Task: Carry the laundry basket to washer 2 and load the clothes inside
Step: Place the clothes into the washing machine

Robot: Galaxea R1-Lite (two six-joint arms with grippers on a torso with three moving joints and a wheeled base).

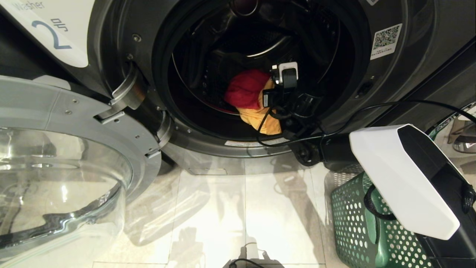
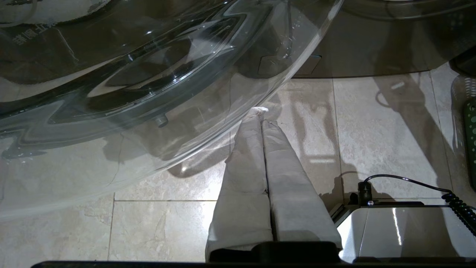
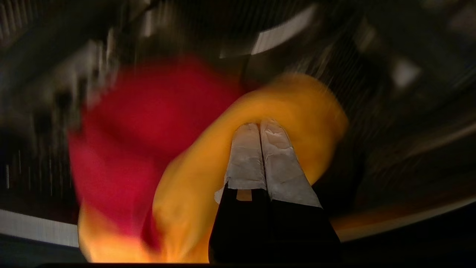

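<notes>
Tiled floor [image 1: 223, 208]: washer 2 [image 1: 122, 44] door open, red [image 1: 245, 89] and yellow cloth [image 1: 260, 119] in drum, right gripper [image 3: 260, 128] jaws closed, apparently empty, against yellow; basket [image 1: 353, 223] alongside, contents hidden; left gripper [image 2: 259, 111] closed, parked.

Floor [image 1: 208, 208]: glossy beige stone tiles, thin dark grout lines, bright glare patches, shadows and reflections across surface. Same tiling in left wrist view, one grout joint running crosswise, another lengthwise.

Object at far right edge of head view [image 1: 465, 139]: pale, partly cut off, standing on floor; identity cannot be told.

Strip with green-and-white pattern [image 1: 444, 124] along floor near right edge, mostly hidden; nature unclear.

White panel at upper left corner [image 1: 15, 56] of head view, "Washer" and large "2" legible.
</notes>
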